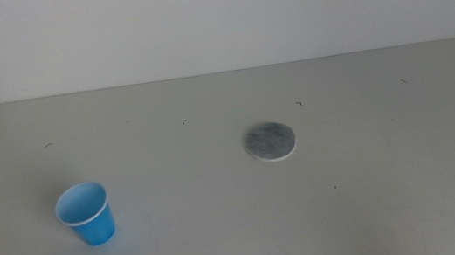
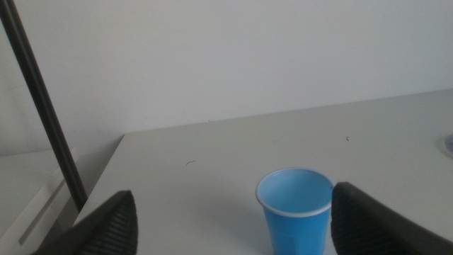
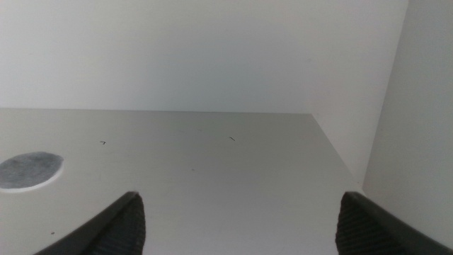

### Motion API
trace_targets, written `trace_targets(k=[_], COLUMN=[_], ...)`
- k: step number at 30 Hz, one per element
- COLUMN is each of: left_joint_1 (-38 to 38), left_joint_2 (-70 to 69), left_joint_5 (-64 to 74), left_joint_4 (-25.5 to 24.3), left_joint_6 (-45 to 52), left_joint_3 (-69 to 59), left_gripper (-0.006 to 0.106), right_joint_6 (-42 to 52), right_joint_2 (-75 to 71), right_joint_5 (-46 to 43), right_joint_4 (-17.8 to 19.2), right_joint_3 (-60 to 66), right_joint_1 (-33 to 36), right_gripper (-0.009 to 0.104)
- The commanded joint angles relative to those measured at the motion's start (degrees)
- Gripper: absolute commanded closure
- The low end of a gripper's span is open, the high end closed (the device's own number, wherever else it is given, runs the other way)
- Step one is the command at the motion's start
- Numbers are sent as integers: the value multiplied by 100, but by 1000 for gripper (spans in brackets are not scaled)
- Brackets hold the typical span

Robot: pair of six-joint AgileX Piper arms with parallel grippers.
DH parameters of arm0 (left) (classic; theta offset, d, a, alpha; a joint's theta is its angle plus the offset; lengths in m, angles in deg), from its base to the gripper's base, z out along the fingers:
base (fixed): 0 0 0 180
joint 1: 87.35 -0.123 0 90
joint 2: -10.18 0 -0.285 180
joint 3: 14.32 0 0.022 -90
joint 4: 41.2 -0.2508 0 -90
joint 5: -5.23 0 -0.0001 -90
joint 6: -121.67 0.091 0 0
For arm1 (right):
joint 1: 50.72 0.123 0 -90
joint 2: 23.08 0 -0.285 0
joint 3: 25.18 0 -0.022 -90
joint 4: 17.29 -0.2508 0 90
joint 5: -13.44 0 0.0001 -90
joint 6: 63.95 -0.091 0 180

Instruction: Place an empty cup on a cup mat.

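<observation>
Waiting low at the near left corner of the table [image 1: 372,152], the left gripper [image 2: 233,219] shows in the middle view only as a dark tip at the bottom edge. Its jaws are spread wide, and the cup [image 2: 294,210] stands upright just ahead of them, nearer the right jaw, touching neither. The cup is plain blue with a thin white rim; no print or label can be read on it.

The right gripper [image 3: 237,223] is out of the middle view; its own camera shows its jaws wide apart over bare tabletop, gripping nothing. The cup mat [image 3: 28,171] lies flat ahead of it and off to its left, well apart.

Between cup [image 1: 87,214] and cup mat [image 1: 269,141] the table is open, marked only by small dark specks. A white wall rises behind the far edge.
</observation>
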Motion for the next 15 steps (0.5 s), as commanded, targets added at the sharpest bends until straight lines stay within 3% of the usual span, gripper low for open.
trace_targets(k=[1, 15], left_joint_1=[-1, -1], left_joint_2=[-76, 2519], left_joint_5=[-402, -271], left_joint_4=[17, 250], left_joint_6=[-52, -329], left_joint_3=[37, 2529], left_gripper=[-5, -5], right_joint_6=[29, 29], right_joint_2=[-149, -149], right_joint_5=[-428, -428], right_joint_4=[79, 79], right_joint_3=[-48, -48], right_joint_1=[3, 3], right_gripper=[1, 1])
